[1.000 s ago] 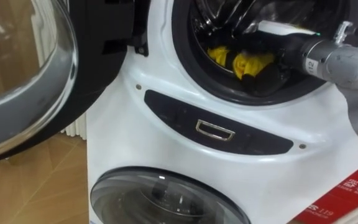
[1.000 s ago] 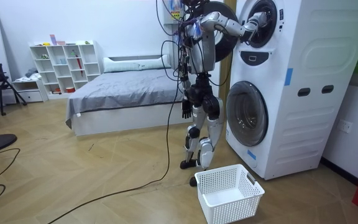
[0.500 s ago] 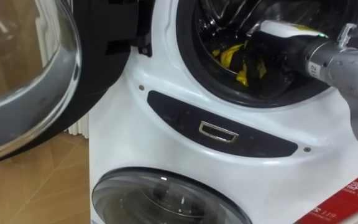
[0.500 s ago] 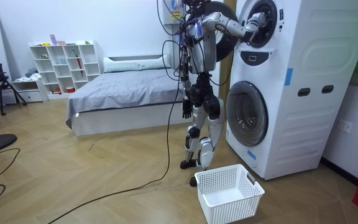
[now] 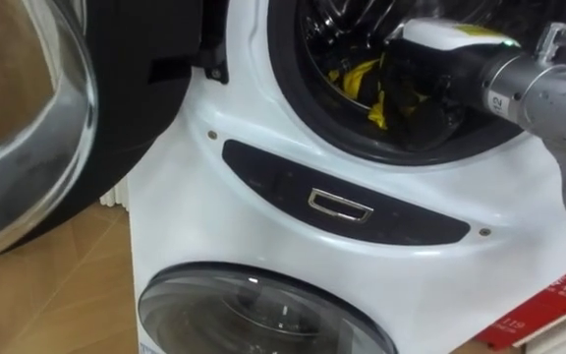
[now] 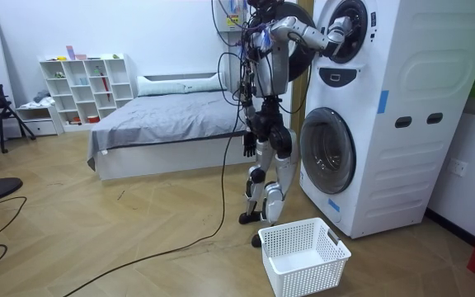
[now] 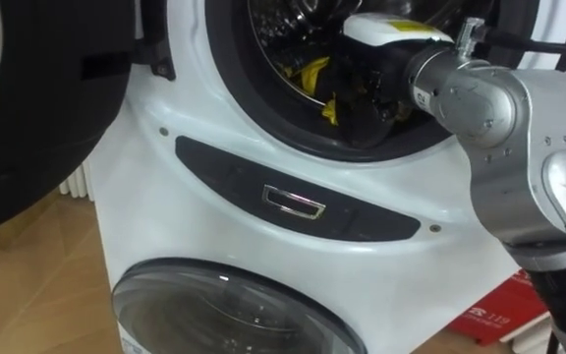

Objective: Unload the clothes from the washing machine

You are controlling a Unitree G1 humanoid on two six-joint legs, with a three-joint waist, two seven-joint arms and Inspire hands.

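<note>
- The fingers of your right hand (image 5: 413, 90) are curled round the yellow cloth (image 5: 360, 77), inside the upper drum and just above its lower lip.
- 1 strip of the cloth hangs down from the hand, close to the dark rim (image 5: 298, 118) of the opening but inside it.
- Your right forearm crosses the rim on its right edge, so the open room lies in the left half of the opening.
- The round door (image 5: 28, 138) is swung wide to your left, well apart from the arm.
- Under the opening is a dark panel (image 5: 342, 197), then the shut lower door (image 5: 263, 315) of the 2 stacked units.
- Your left hand (image 6: 246, 148) hangs by the hip.
- You stand close before the washing machine (image 6: 394, 124). The white basket (image 6: 299, 268) sits on the floor just beside your feet, with open floor behind you toward the bed (image 6: 163, 120).
</note>
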